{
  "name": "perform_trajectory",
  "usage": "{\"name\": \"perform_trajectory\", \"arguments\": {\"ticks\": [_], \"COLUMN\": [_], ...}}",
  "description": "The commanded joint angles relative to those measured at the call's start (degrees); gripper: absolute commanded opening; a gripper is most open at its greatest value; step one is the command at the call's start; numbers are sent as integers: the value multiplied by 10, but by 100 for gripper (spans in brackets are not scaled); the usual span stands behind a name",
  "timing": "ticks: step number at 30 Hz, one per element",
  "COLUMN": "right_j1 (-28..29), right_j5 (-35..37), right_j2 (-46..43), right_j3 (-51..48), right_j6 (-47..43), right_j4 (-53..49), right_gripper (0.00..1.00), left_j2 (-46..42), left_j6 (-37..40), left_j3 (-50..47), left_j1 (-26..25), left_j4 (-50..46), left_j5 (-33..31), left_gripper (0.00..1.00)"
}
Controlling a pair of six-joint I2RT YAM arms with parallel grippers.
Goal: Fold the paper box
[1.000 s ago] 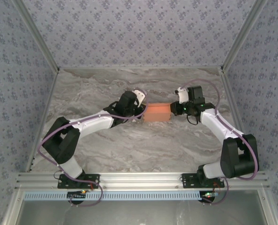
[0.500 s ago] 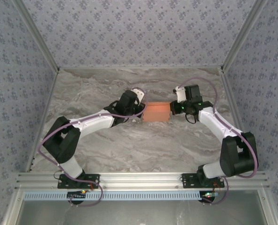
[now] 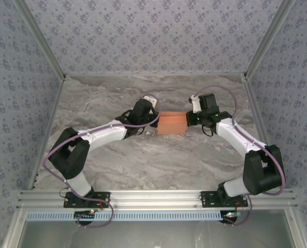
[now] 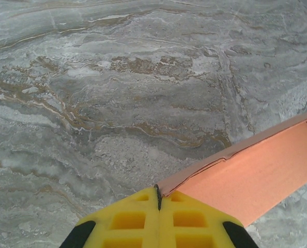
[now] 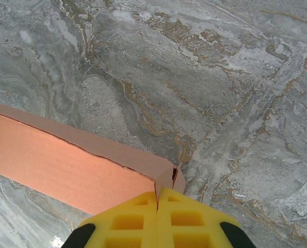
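Box [image 3: 172, 123] gripped at both ends, lying crosswise between the two arms, a little beyond mid-counter. Left claw [image 3: 155, 124] clenched on its left end, right claw [image 3: 188, 120] clenched on its right end; fingertips hard to make out from above, tucked under the wrist housings.

Seen from the left wrist: left claw [image 4: 158, 199] with yellow pads [image 4: 127, 222] pressed together, a thin card edge of the box [image 4: 257, 175] caught in the seam. Depth of card between the pads hidden. Box cut off at the frame's right edge.

Seen from the right wrist: right claw [image 5: 157, 199] likewise, pads [image 5: 189, 222] closed on a folded corner of the box [image 5: 65, 165], a small dark gap at the fold. Box cut off at the left edge.

Resting on the counter [image 3: 143, 160] or lifted just off it: cannot tell.

Bare marbled counter on every side of the box. Side walls [image 3: 19, 103] and back wall well apart from both claws. Metal rail [image 3: 153, 196] along the near edge, behind the arm bases.
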Motion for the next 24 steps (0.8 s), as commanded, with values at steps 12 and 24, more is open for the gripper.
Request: {"name": "perform_trajectory", "arguments": {"ticks": [12, 24], "right_j1": [66, 87], "right_j5": [60, 95], "right_j2": [-19, -38], "right_j3": [-38, -65], "right_j6": [57, 80], "right_j4": [58, 88], "right_gripper": [0, 0], "left_j2": [15, 14], "left_j6": [-125, -185], "left_j3": [16, -5], "left_j1": [-28, -42], "left_j4": [0, 21], "left_j5": [-23, -32], "left_gripper": [0, 0]}}
